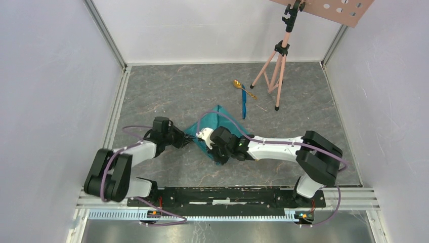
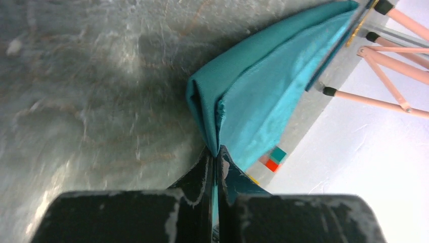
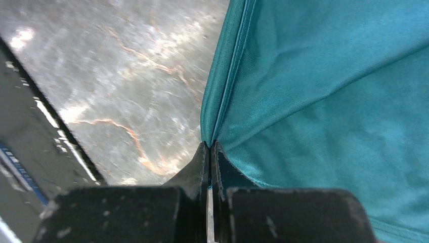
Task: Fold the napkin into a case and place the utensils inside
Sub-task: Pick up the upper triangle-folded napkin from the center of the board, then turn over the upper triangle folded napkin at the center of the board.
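Note:
The teal napkin [image 1: 216,121] lies folded at mid-table, partly under both wrists. My left gripper [image 1: 191,140] is shut on the napkin's near left corner; the left wrist view shows the fold [image 2: 263,86] rising from the pinched tips [image 2: 216,154]. My right gripper [image 1: 215,148] is shut on a hemmed edge of the napkin [image 3: 329,91], its tips [image 3: 209,147] closed on the cloth. The gold spoon [image 1: 238,84] and the blue knife [image 1: 244,104] lie on the table just beyond the napkin, clear of both grippers.
A pink tripod [image 1: 275,66] stands at the back right near the utensils, its feet [image 2: 384,101] showing behind the cloth. Small teal and red cubes [image 2: 275,159] sit past the napkin. White walls ring the grey marbled table [image 1: 167,96].

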{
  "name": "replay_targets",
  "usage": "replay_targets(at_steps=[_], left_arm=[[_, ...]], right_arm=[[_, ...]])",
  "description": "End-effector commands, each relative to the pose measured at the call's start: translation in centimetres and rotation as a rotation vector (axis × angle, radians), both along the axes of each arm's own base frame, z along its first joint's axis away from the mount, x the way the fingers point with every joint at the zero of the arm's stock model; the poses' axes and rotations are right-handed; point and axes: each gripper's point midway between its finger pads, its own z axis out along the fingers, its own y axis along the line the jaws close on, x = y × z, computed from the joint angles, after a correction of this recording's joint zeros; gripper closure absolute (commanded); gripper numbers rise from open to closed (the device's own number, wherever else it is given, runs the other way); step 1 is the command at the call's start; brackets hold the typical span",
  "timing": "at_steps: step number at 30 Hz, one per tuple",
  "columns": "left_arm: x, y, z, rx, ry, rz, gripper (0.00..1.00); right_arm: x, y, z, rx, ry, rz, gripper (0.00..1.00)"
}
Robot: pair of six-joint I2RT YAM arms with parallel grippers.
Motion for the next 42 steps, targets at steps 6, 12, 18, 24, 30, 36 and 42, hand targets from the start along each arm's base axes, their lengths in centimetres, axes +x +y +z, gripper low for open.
replay_targets(at_steps=[6, 12, 18, 24, 30, 36, 42], left_arm=[[-5.1, 12.9, 9.4, 0.323, 0.149, 0.193, 0.98], [-9.9, 21.7, 22.2, 0.771, 0.129, 0.399, 0.98], [-4.4, 21.4, 22.4, 0.802, 0.013, 0.252, 0.98], [3.9, 15.9, 13.5, 0.811, 0.054, -0.049, 0.98], [9.6, 9.6, 6.6, 0.785, 0.08, -0.243, 0.98], [12.0, 4.3, 3.2, 0.745, 0.092, -0.405, 0.98], [12.0, 0.3, 2.7, 0.667, 0.044, -0.514, 0.73]], right_arm=[[-5.6, 13.6, 7.3, 0.382, 0.235, 0.203, 1.0], [-11.4, 20.0, 18.3, 0.835, 0.578, 0.383, 1.0], [-11.0, 18.7, 19.6, 0.985, 0.807, 0.365, 1.0], [-6.7, 15.3, 11.8, 0.953, 0.835, 0.21, 1.0], [-3.0, 10.4, 3.1, 0.806, 0.788, 0.061, 1.0], [-1.0, 5.5, -0.4, 0.709, 0.725, -0.049, 1.0], [1.5, 2.0, -2.6, 0.581, 0.592, -0.116, 0.82]])
